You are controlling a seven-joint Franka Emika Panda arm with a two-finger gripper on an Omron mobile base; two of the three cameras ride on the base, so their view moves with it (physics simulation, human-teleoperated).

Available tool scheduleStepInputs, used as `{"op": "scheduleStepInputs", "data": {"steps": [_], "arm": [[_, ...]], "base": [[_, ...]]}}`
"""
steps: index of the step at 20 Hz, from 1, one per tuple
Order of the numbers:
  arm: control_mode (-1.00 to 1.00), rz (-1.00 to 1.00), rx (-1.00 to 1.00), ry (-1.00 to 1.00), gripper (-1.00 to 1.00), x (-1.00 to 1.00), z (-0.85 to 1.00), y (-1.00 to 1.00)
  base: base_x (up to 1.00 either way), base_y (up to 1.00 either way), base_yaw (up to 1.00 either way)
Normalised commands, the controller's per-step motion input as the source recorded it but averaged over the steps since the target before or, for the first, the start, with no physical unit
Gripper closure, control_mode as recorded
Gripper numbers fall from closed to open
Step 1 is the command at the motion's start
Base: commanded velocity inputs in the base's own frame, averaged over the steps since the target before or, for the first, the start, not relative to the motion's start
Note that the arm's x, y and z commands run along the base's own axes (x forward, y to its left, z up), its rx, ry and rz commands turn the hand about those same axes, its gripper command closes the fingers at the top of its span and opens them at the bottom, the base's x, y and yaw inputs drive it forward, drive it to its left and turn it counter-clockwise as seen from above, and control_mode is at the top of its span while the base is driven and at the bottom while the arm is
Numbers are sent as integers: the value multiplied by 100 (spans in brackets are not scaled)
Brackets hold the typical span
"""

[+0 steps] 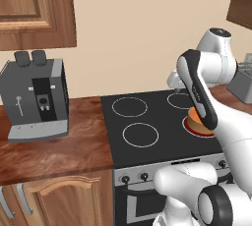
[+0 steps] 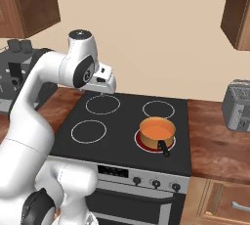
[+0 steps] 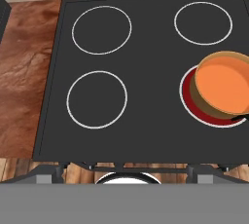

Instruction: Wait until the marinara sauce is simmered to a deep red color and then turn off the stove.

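The marinara sauce (image 3: 222, 83) is a smooth orange liquid in a small copper-tan saucepan (image 2: 157, 131) with a thin dark handle. The pan stands on the front right burner (image 3: 193, 107) of the stove (image 3: 146, 72), and that burner glows red under it. In the left base view my arm hides most of the sauce (image 1: 193, 117). My gripper (image 2: 104, 92) hangs high over the front middle of the black cooktop, looking down. It is open, with its tips (image 3: 124, 169) wide apart and nothing between them. Small black knobs (image 2: 156, 183) line the silver front panel.
A grey coffee machine (image 1: 37, 99) stands on the wooden counter left of the stove. A grey toaster (image 2: 238, 105) sits on the counter to the right. Wooden wall cabinets (image 1: 34, 9) hang above on both sides. The other three burners (image 3: 101, 29) carry nothing.
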Motion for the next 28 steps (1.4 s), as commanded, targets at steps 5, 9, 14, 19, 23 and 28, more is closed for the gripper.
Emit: {"op": "scheduleStepInputs", "data": {"steps": [5,9,14,19,23,28], "arm": [[-100,0,0,0,-100,0,0,0],[-100,0,0,0,-100,0,0,0],[-100,0,0,0,-100,0,0,0],[-100,0,0,0,-100,0,0,0],[-100,0,0,0,-100,0,0,0],[-100,0,0,0,-100,0,0,0]], "base": [[0,0,0],[0,0,0],[0,0,0],[0,0,0],[0,0,0],[0,0,0]]}}
